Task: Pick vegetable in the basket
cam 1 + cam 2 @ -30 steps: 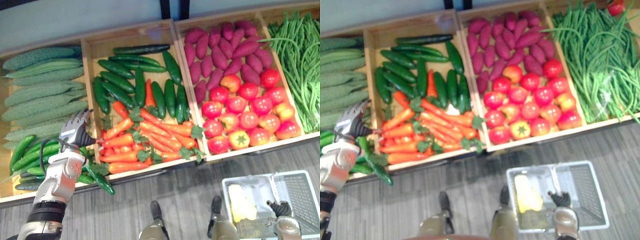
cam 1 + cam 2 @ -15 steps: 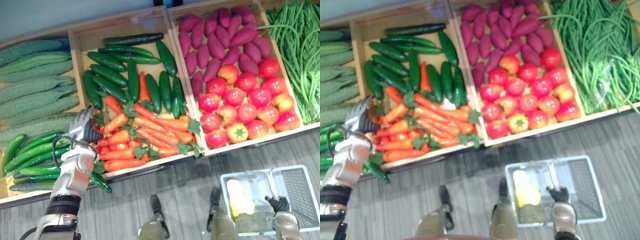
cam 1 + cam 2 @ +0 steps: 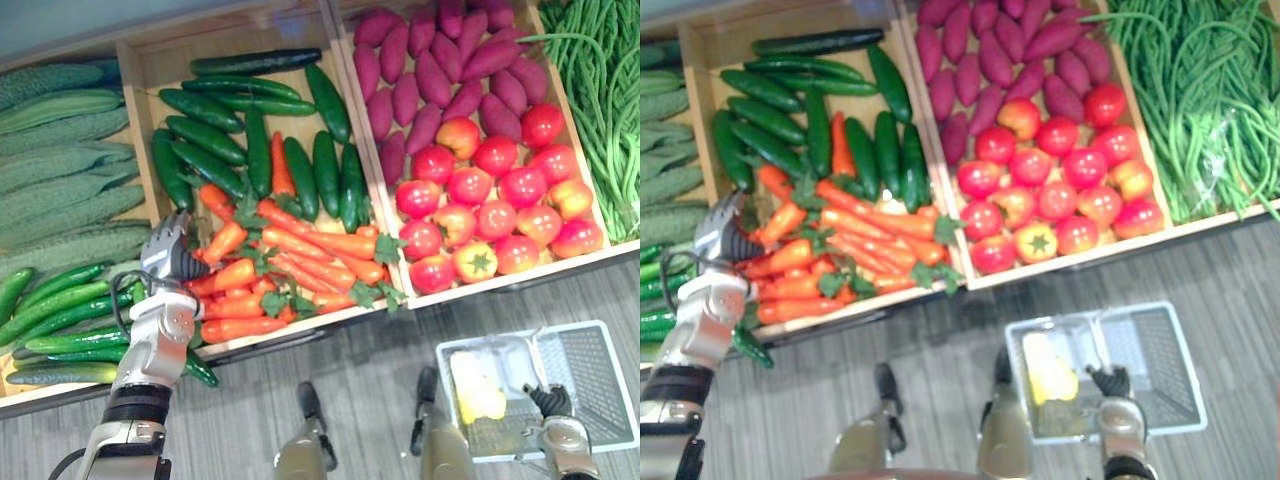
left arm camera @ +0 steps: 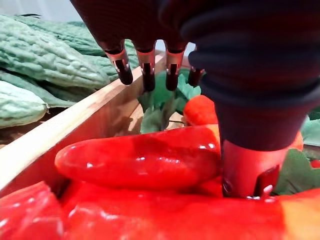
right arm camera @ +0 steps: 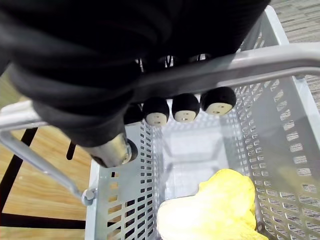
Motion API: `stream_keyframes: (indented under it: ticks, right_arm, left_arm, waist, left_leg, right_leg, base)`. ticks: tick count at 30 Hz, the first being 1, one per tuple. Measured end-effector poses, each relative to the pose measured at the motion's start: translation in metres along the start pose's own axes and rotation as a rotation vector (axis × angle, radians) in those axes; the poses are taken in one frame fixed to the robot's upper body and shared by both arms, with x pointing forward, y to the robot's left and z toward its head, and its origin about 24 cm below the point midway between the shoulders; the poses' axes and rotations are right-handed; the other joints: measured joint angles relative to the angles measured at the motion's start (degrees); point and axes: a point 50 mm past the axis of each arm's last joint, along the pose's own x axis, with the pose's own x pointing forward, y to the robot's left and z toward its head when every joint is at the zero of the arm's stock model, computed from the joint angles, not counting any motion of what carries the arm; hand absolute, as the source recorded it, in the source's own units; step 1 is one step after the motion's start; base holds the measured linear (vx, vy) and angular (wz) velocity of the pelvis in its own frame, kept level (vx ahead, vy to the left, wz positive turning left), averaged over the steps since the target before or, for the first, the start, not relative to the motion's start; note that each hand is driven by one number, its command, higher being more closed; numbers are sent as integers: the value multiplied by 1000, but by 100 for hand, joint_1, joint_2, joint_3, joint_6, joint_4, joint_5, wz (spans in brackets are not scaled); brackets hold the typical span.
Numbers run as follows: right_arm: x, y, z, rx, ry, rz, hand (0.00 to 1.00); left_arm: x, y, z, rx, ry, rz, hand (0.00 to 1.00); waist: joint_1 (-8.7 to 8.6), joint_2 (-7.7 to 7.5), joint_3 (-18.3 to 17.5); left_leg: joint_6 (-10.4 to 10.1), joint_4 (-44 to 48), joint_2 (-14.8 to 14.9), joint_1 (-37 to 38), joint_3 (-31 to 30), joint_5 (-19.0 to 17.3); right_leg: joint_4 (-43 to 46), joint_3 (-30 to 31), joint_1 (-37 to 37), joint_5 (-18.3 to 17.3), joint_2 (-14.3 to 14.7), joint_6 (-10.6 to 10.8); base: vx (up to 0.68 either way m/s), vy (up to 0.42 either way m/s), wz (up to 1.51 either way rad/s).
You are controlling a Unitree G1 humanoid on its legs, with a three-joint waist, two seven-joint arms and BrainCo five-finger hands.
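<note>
orange carrots with green tops (image 3: 290, 260) lie heaped at the front of a wooden crate (image 3: 165, 62), dark green cucumbers (image 3: 215, 140) behind them. the left hand (image 3: 170, 255) rests at the heap's left edge, fingers (image 4: 123, 70) straight, gripping nothing. the right hand (image 3: 548, 400) is curled round the handle (image 5: 240, 65) of a grey perforated plastic basket (image 3: 600, 375) holding a pale yellow item (image 3: 475, 390).

The left hand (image 3: 168, 252) hovers at the left edge of the carrots (image 3: 290, 265), just below the cucumbers (image 3: 250, 150). Lower right, the right hand (image 3: 548, 402) is at the basket (image 3: 592, 376), which holds a yellow vegetable (image 3: 478, 390).
</note>
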Motion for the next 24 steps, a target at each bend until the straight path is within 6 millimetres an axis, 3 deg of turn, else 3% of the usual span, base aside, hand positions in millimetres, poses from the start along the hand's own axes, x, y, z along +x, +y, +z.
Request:
stream_keyframes:
  ticks: [1, 2, 10, 19, 24]
  right_arm:
    - [0, 0, 0, 1, 0, -3, 100]
    - [0, 0, 0, 1, 0, -7, 100]
    - [0, 1, 2, -3, -6, -9, 100]
    - [0, 6, 5, -11, -17, 5, 100]
    - [-1, 9, 4, -6, -14, 8, 100]
  left_arm:
    - [0, 0, 0, 0, 0, 0, 0]
    - [0, 0, 0, 0, 1, 0, 100]
    - [8, 4, 1, -41, 57, 88, 100]
    - [2, -14, 3, -64, 82, 27, 100]
    - [2, -15, 3, -63, 81, 22, 100]
  waist:
    - [0, 0, 0]
    - [0, 0, 0]
    - [-2, -9, 5]
    - [-18, -59, 33]
    - [-17, -101, 56]
  left_leg:
    - [0, 1, 0, -7, -2, 0]
    - [0, 4, 0, -20, -4, 0]
    - [-1, 25, 1, -48, 13, -4]
    - [2, 139, 12, -79, 105, -84]
    - [-2, 151, 22, -78, 111, -88]
  right_leg:
    - [0, -2, -5, 0, 0, 0]
    - [0, -3, -16, 0, 0, 0]
    - [-3, 25, -54, 23, 0, -14]
    - [-63, 109, -83, 81, 11, -12]
    - [-63, 116, -81, 83, 19, -14]
  base:
    - [0, 0, 0]
    - [0, 0, 0]
    - [0, 0, 0]
    - [-4, -6, -5]
    - [0, 0, 0]
